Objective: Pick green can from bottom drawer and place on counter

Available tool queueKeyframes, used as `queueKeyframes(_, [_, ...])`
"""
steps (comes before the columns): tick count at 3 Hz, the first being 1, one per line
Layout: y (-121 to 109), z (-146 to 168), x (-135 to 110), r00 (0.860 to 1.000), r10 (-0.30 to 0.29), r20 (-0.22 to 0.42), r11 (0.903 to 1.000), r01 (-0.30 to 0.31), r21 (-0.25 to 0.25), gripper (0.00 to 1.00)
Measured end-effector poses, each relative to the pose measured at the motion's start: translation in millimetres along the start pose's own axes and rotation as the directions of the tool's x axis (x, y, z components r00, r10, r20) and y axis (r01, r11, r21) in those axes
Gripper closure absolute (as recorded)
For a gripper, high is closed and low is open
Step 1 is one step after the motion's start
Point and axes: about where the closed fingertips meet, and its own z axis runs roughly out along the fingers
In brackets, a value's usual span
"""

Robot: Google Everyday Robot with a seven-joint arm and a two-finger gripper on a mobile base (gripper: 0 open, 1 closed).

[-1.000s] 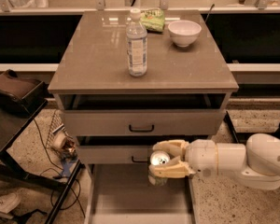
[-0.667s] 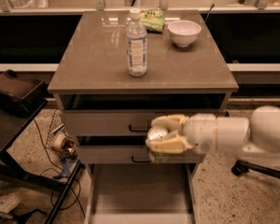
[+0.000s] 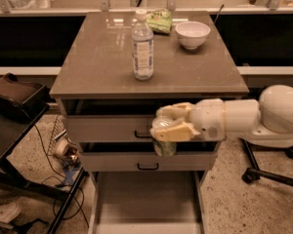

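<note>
My gripper (image 3: 171, 123) is shut on the green can (image 3: 164, 145), whose silver top shows between the pale fingers and whose green body hangs below them. It is held in front of the two upper drawers, below the counter's thick front edge. The bottom drawer (image 3: 146, 199) stands pulled open underneath, its flat floor bare. The counter (image 3: 107, 57) is the glossy grey-brown top of the cabinet. My white arm (image 3: 254, 118) comes in from the right.
A clear water bottle (image 3: 142, 45) stands mid-counter. A white bowl (image 3: 192, 34) and a green snack bag (image 3: 159, 21) sit at the counter's back. A dark stand (image 3: 14, 106) and cables are at left; a chair base (image 3: 268, 172) at right.
My gripper has risen with the can from just above the bottom drawer to the level of the upper drawers.
</note>
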Motion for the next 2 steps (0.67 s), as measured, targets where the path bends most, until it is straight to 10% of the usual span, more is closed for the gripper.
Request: queueKeyframes(2, [-16, 39, -66, 0.987, 0.071, 0.141, 0.9969, -0.075, 0.022, 1.00])
